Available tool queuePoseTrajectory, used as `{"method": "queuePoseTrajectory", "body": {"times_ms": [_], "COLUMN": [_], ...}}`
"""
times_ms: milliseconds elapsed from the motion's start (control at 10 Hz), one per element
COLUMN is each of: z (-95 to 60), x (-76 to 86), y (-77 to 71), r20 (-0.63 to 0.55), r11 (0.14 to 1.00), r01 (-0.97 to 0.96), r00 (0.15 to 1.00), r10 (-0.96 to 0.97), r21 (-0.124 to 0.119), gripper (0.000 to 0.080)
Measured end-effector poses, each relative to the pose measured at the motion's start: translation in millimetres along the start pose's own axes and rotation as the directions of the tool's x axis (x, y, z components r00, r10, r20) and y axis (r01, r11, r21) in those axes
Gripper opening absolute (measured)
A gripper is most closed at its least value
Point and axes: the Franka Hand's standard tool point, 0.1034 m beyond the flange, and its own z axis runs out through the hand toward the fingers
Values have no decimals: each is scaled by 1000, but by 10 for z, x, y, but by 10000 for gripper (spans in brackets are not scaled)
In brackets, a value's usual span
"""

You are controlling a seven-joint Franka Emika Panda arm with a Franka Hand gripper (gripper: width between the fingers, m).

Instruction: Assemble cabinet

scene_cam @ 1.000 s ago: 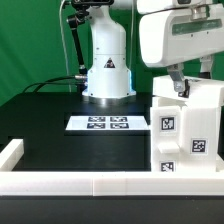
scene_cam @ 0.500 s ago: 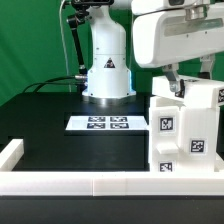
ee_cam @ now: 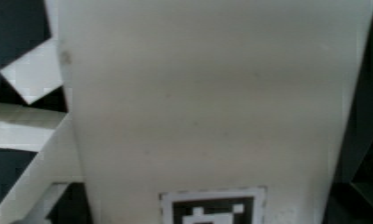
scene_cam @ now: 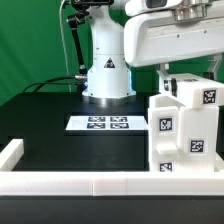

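The cabinet (scene_cam: 185, 135) is a large white box with square marker tags, standing at the exterior view's right. A smaller white tagged block (scene_cam: 195, 95) sits at its top. My gripper (scene_cam: 168, 73) is right over this block, with a finger down on either side of it. Both fingers show under the big white hand, but I cannot tell whether the jaws are open or shut on the block. In the wrist view a flat white face of the cabinet (ee_cam: 201, 100) fills the picture, very close, with one tag (ee_cam: 215, 208). The fingers show at the bottom corners there.
The marker board (scene_cam: 108, 123) lies on the black table in front of the arm's base (scene_cam: 107, 75). A low white wall (scene_cam: 100, 184) runs along the table's front, with a corner piece (scene_cam: 10, 152) at the exterior view's left. White slanted parts (ee_cam: 23, 110) show beside the face in the wrist view.
The hand has turned almost in place. This has turned the tag on the top block into view. The cabinet body has not moved.
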Motion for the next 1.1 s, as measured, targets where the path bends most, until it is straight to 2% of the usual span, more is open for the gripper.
{"method": "queuePoseTrajectory", "body": {"times_ms": [400, 700, 1100], "z": [-14, -13, -11], "x": [7, 0, -46], "y": [10, 9, 66], "r20": [-4, -2, 15], "r11": [959, 889, 777], "r01": [-284, -457, -630], "r00": [959, 889, 776], "r10": [284, 457, 630], "r21": [0, -1, -15], "gripper": [558, 558, 558]}}
